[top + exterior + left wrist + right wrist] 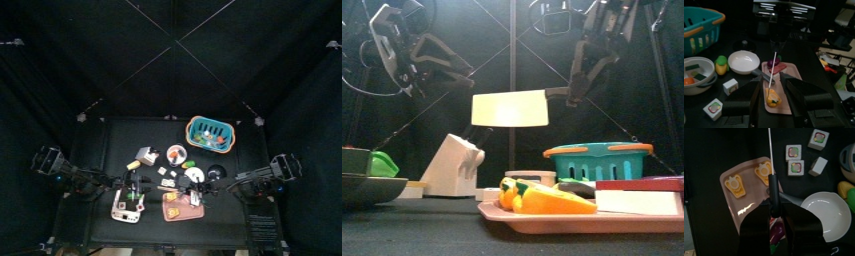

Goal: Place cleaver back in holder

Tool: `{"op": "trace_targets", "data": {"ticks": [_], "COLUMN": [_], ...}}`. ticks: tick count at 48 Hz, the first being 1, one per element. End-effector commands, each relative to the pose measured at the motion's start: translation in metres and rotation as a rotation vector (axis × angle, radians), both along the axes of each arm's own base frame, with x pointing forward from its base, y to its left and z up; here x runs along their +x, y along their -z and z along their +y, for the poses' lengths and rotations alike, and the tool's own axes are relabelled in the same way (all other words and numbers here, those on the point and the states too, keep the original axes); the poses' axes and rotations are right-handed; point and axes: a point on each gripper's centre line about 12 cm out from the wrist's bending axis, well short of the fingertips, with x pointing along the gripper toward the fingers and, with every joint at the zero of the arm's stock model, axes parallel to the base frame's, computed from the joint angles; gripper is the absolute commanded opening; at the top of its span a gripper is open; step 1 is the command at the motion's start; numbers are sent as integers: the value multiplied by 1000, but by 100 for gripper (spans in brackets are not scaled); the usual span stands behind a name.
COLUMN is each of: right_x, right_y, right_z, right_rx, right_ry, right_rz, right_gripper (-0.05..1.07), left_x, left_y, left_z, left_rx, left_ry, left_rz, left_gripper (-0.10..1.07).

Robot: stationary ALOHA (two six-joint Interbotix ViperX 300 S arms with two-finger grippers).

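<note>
The cleaver [509, 108] has a broad cream blade and a dark handle. My right gripper [567, 97] is shut on the handle and holds the cleaver level in the air above the table. In the right wrist view the blade [769, 148] shows edge-on, with the right gripper [773, 203] shut on the handle. In the left wrist view it is a thin line [772, 67]. The white knife holder [456, 165] stands on the table below and to the left of the blade; it also shows in the top view [128, 208]. My left gripper [771, 97] is open and empty.
A pink tray [543, 220] with food pieces lies at the front. A teal basket [599, 160] stands to the right behind it. A grey bowl [369, 175] is at the left. A white bowl [827, 208] and several small blocks [794, 158] lie near the tray.
</note>
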Motion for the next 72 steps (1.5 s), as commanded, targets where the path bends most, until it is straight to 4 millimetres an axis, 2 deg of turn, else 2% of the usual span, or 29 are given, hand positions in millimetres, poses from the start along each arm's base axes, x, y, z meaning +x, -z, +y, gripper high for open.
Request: {"op": "trace_targets", "data": {"ticks": [1, 8, 18, 27, 40, 45, 53, 64, 72], "right_x": [7, 13, 21, 30, 52, 62, 75, 86, 93], "right_y": [-35, -51, -67, -82, -104, -106, -104, -97, -92], "right_z": [-12, -29, -54, -67, -85, -91, -99, -122, -126], "right_rx": [25, 45, 74, 66, 0, -27, -25, -16, 27], "right_ry": [58, 129, 222, 268, 302, 276, 237, 248, 199], "right_rz": [-47, -35, -7, 33, 139, 171, 237, 276, 288], "right_gripper": [37, 37, 37, 37, 37, 37, 37, 37, 37], "left_x": [-10, -31, -60, -70, -77, -83, -88, -95, -99], "left_y": [-17, -25, -26, -21, -6, 1, 7, 15, 19], "left_z": [14, 41, 76, 99, 106, 111, 111, 111, 113], "left_rx": [18, 61, 130, 164, 172, 169, 168, 167, 161], "left_ry": [-37, -122, -256, -347, -370, -393, -400, -405, -417], "left_rz": [-65, -101, -110, -65, 12, 35, 54, 73, 85], "left_gripper": [74, 74, 74, 74, 74, 74, 74, 74, 74]}}
